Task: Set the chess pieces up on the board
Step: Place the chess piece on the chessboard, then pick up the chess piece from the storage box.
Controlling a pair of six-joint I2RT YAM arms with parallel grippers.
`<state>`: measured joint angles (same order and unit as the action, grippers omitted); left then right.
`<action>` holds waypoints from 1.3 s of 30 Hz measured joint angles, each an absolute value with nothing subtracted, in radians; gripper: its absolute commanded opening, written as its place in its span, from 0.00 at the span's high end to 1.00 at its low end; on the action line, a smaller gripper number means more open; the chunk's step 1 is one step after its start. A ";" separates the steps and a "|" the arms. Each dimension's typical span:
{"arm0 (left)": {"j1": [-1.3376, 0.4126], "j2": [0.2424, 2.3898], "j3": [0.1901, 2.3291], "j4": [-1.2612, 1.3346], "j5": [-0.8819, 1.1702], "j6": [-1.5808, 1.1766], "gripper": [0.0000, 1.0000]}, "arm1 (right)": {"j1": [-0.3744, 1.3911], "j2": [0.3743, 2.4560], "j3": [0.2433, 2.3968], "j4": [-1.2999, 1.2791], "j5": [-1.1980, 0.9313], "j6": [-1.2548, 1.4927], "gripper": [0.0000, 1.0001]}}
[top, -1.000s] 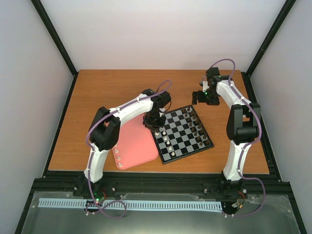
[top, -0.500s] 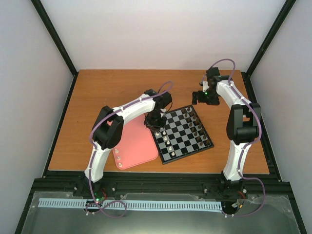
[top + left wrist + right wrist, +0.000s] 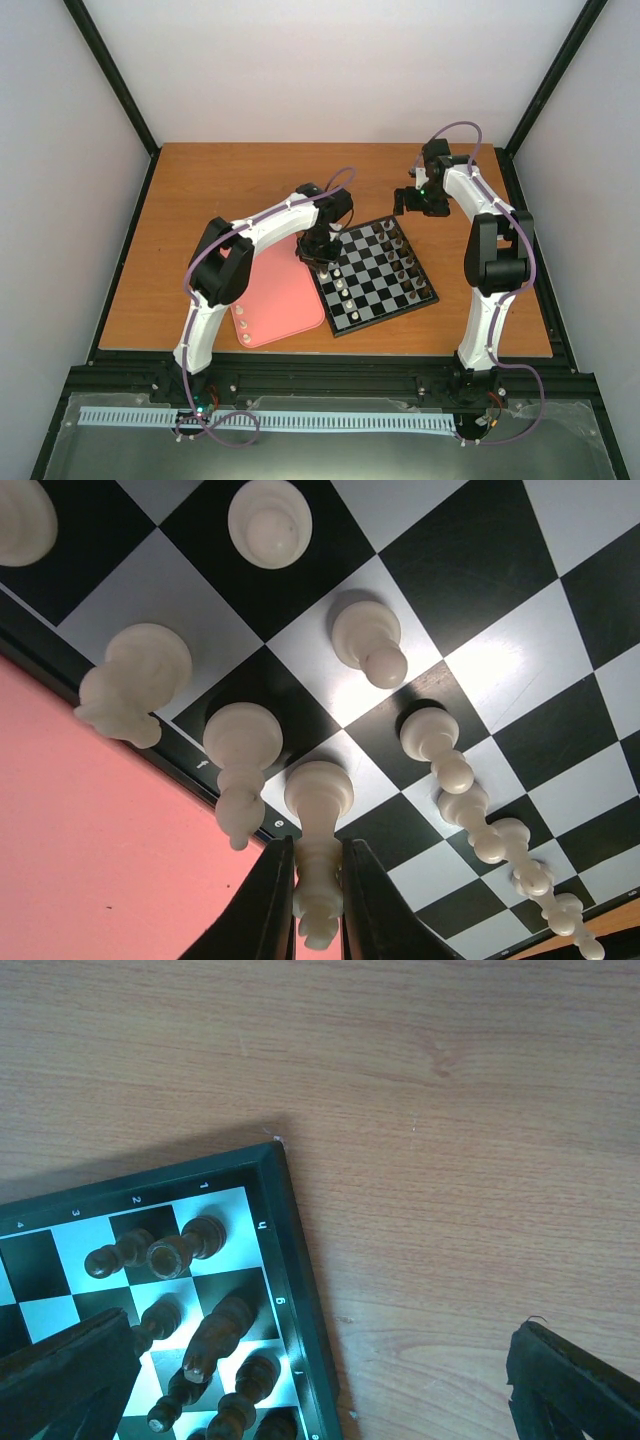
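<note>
Clamping cream chess piece (image 3: 318, 802) in L gripper (image 3: 317, 852), at board (image 3: 480, 570) edge, R gripper (image 3: 320, 1380) wide-open, empty

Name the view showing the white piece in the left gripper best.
Left wrist: the cream piece sits close-up, pinched by the left gripper. Top view hides it under the gripper; right wrist shows only dark pieces.

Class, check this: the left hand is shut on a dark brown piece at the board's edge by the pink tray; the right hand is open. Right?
No. The piece in the left hand is cream-white, not dark brown, as the left wrist view shows. It is at the edge of the board by the tray, and the right hand is open.
</note>
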<state>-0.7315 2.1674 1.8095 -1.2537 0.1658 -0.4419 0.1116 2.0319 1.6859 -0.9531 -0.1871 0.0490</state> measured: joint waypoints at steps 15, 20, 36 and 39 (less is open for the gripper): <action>-0.731 2.167 1.808 -1.256 0.165 -0.424 0.76 | 0.112 2.032 1.686 -0.953 -0.189 0.049 0.00; -0.731 2.167 1.805 -1.258 0.165 -0.422 0.72 | 0.112 2.032 1.686 -0.953 -0.192 0.049 0.00; -0.731 1.984 1.805 -1.324 0.148 -0.421 0.48 | 0.112 2.032 1.686 -0.953 -0.194 0.049 0.00; -0.717 1.895 1.768 -1.322 0.136 -0.423 0.45 | 0.112 2.032 1.686 -0.953 -0.193 0.049 0.00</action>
<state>-0.7166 1.8950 1.7683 -1.3220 0.1364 -0.4232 0.1120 2.0323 1.6859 -0.9535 -0.1932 0.0486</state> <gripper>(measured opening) 0.530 1.000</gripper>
